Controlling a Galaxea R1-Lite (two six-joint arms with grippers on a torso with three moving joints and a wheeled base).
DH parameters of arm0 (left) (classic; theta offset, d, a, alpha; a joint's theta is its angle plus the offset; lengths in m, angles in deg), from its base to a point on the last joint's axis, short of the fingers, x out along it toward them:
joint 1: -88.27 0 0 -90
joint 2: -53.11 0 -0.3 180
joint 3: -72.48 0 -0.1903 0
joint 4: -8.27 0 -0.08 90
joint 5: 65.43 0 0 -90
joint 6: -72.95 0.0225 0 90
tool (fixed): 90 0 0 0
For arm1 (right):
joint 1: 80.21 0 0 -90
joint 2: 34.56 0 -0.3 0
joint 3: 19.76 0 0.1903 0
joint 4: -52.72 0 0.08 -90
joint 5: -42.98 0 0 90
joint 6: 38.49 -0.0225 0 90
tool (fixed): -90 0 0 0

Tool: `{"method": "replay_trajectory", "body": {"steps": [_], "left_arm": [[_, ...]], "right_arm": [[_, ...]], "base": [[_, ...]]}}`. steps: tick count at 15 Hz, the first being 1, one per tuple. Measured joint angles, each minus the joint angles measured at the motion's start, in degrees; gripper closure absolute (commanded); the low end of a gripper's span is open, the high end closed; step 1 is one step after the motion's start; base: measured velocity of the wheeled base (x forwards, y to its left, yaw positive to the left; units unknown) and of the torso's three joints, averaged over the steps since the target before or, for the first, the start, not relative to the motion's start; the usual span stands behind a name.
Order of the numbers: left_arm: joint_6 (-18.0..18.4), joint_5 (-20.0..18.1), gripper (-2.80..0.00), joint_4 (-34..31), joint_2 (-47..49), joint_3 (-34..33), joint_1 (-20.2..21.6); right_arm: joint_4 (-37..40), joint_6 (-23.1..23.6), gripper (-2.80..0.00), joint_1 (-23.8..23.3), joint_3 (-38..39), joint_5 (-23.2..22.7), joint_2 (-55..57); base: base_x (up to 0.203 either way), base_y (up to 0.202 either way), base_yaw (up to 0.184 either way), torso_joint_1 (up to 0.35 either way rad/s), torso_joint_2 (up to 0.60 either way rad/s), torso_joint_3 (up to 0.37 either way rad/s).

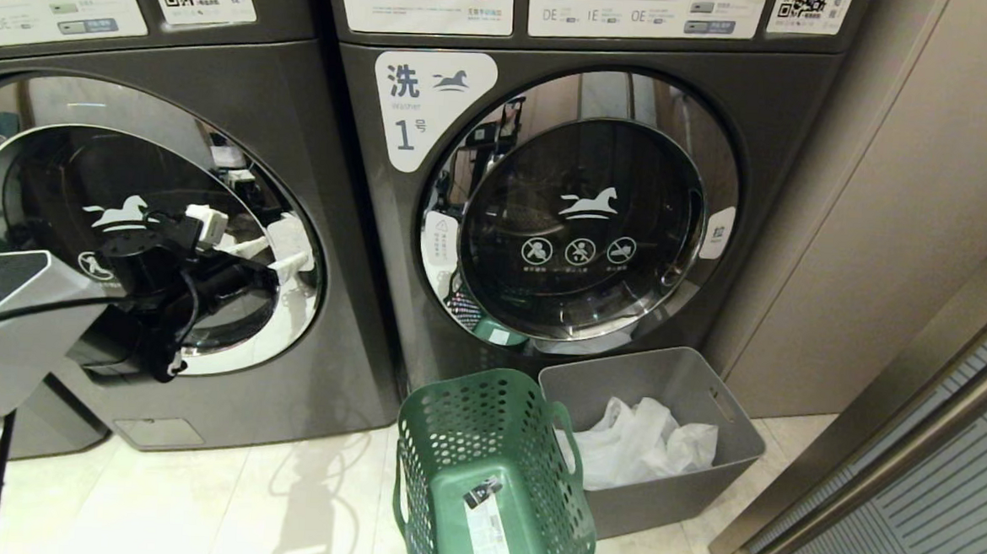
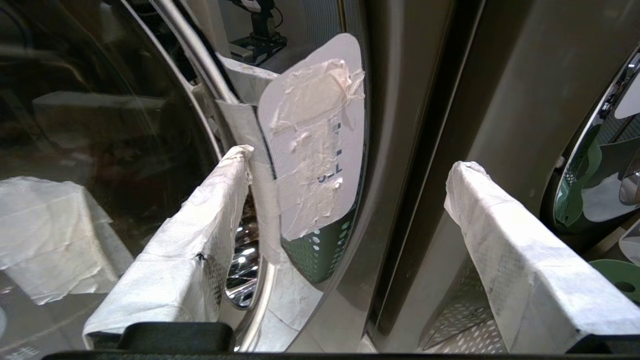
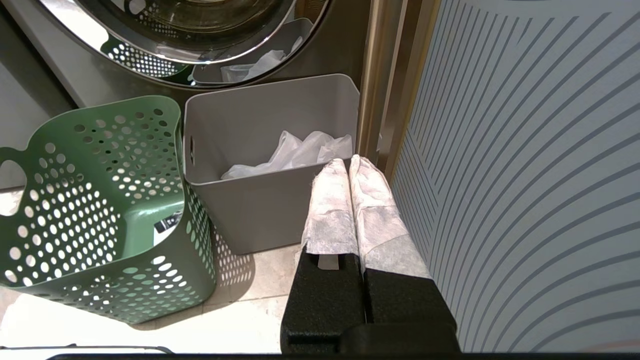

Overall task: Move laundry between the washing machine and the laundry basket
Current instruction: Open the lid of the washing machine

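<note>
You have a pale tiled floor (image 1: 219,507) carrying everything here, glossy enough to catch soft shadows. Two dark grey washing machines stand on it side by side: the washing machine (image 1: 205,296) on the left and its twin (image 1: 581,222) marked "1" on the right. In front of the twin, the laundry basket (image 1: 492,471) sits on the tiles, green and pierced with round holes, a white label strip on its inside bottom. Just beside it, on the right, stands a solid grey bin (image 1: 662,438) with crumpled white plastic inside; the two nearly touch.
</note>
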Motion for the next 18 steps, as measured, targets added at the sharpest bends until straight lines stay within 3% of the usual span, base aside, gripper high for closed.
{"method": "replay_trajectory", "body": {"steps": [10,18], "left_arm": [[-0.14,0.45,-2.8,-0.55,3.08,3.64,-0.74],[-2.21,-2.91,-2.8,-3.77,5.98,10.48,0.06]], "right_arm": [[-0.01,0.0,0.0,0.0,0.0,0.01,0.0],[-0.01,0.01,0.0,0.0,0.0,0.01,0.0]], "base": [[0.0,0.0,0.0,0.0,0.0,0.0],[0.0,0.0,0.0,0.0,0.0,0.0]]}}
